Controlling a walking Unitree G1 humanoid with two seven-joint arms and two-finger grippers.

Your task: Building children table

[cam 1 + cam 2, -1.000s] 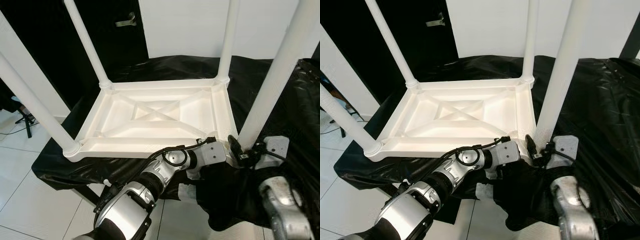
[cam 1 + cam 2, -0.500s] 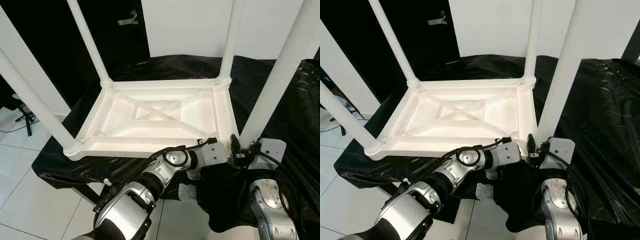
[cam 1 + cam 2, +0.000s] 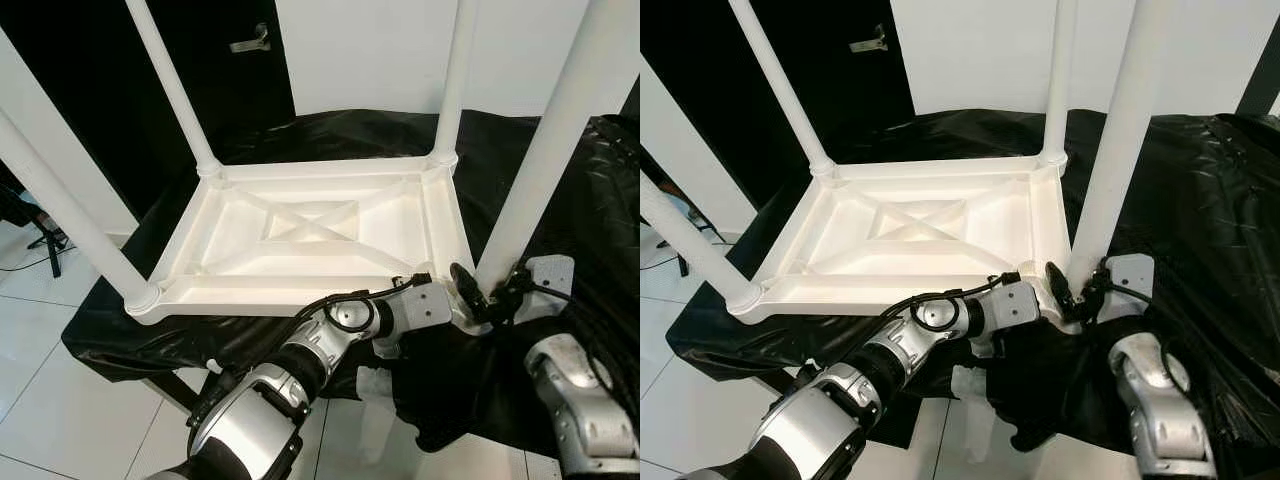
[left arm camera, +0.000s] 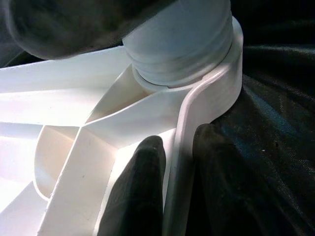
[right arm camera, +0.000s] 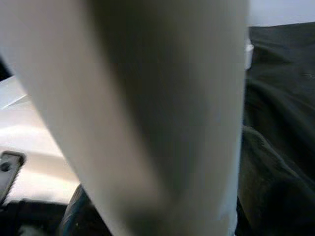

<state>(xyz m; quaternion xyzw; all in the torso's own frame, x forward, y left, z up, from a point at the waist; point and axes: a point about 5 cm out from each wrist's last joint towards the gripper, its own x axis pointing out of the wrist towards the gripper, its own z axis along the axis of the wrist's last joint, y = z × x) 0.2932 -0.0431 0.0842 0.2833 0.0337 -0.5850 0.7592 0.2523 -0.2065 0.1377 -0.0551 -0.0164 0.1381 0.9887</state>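
Pinching tabletop rim, left tool, right tool at leg

Four upright legs fence the upturned tabletop; open room over its centre, both grippers crowd lower-right corner.

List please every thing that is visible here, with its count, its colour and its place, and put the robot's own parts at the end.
Table top: 1, white, upside down on the black sheet.
Table legs: 4, white, standing up from the top's corners.
Black sheet: 1, black, spread under the table top.
Door handle: 1, metal, on the dark door behind.
Left end effector: 1, black fingers, straddling the top's rim by the near right leg.
Right end effector: 1, black fingers, at that leg's base.
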